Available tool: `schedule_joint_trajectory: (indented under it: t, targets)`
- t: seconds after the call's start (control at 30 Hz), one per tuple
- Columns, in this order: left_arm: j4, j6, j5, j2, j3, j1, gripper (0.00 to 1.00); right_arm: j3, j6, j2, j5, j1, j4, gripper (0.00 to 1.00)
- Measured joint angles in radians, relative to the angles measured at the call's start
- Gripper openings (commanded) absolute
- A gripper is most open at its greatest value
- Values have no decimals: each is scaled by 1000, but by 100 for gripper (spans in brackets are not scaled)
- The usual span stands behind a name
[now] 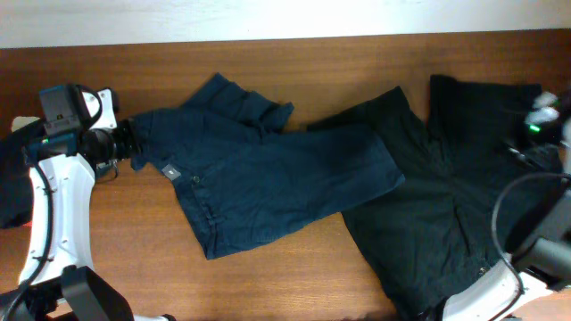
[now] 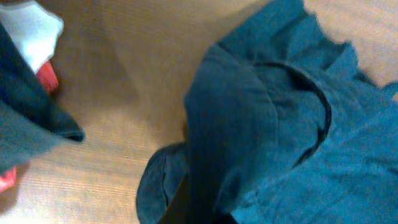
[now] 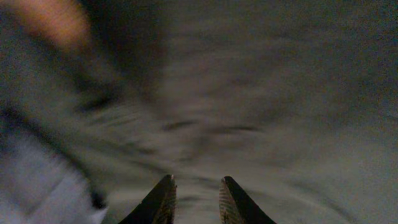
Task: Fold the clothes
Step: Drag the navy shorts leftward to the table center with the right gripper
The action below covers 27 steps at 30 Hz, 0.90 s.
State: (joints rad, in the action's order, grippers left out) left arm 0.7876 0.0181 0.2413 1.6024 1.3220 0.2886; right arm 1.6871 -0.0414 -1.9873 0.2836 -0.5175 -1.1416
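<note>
left gripper point(image 1: 136, 148) pinched, seemingly on navy shorts point(image 1: 268, 174) edge | right gripper point(image 3: 196, 185) slightly apart over black shorts point(image 3: 261, 93)

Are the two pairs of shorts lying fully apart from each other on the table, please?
No, the right end of the navy shorts overlaps the left edge of the near-black shorts, leaving no gap between them.

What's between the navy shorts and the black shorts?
Nothing: in the overhead view the navy shorts and black shorts touch, leaving no gap.
</note>
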Motion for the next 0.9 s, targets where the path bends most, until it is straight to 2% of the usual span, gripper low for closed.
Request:
schedule_joint_trajectory:
  t: [0.1,0.23,0.43,0.7,0.8,0.9]
  targets:
    - [28,0,-4,0,0,0,0,0,-96,0,63,150,35,22]
    - [37,0,-6,0,0,0,0,0,-118,0,59,351,154,22]
    - [53,0,-7,0,0,0,0,0,-115,-79,54,498,309,22]
    - [58,0,-7,0,0,0,0,0,-55,-259,-14,542,413,20]
    - [58,0,-7,0,0,0,0,2,-36,-271,-56,525,417,19]
    - [58,0,-7,0,0,0,0,6,-30,-271,-132,495,413,13]
